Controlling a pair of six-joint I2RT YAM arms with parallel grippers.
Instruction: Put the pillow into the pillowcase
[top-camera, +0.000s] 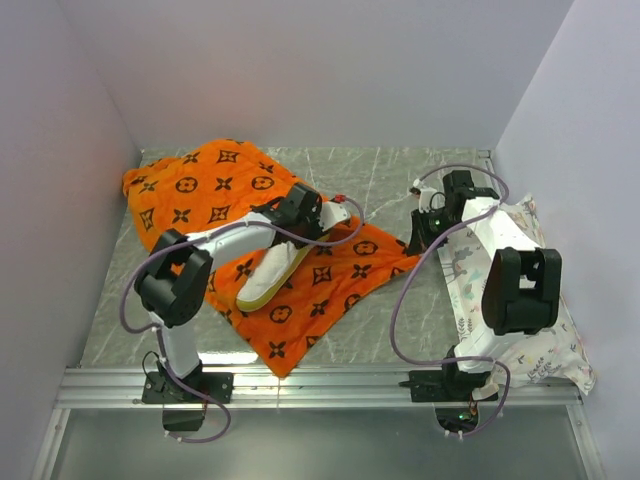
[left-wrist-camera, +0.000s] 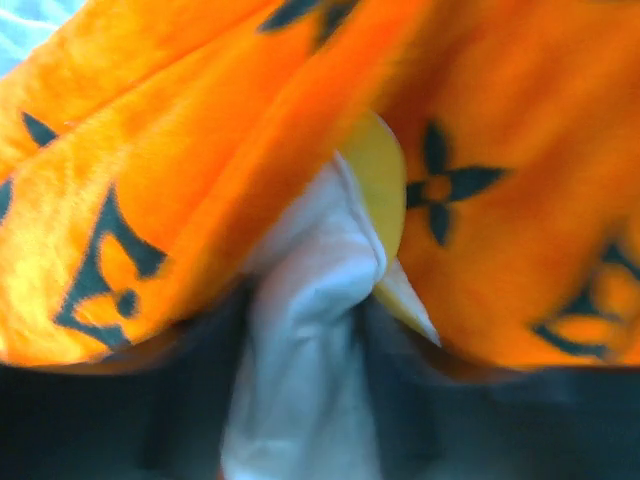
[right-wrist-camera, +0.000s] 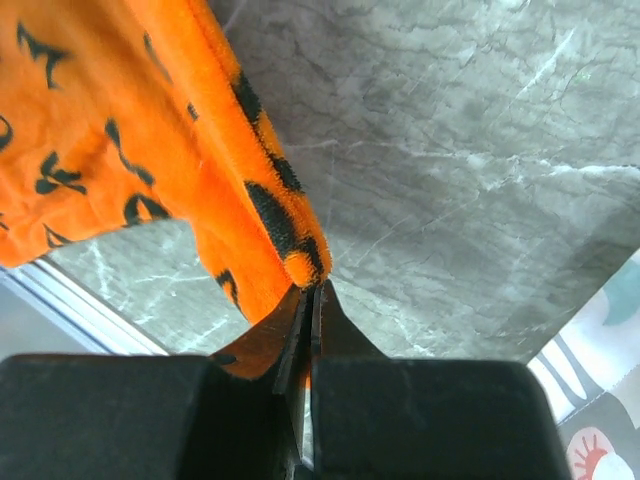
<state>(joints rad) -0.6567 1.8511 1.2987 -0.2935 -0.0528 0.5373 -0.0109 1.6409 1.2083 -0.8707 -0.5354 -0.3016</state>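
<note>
Orange pillowcase (top-camera: 205, 190), one, lies spread on the grey marble table (top-camera: 400, 175). One white pillow (top-camera: 272, 272) with a yellow band lies on it, its far end between orange folds. Two grippers: left gripper (top-camera: 333, 214) is partly open around bunched white pillow fabric, though that view is blurry. Right gripper (right-wrist-camera: 311, 300) is pinched tight on a pillowcase corner. One printed cover (top-camera: 535, 350) lies at right, under the right arm.
</note>
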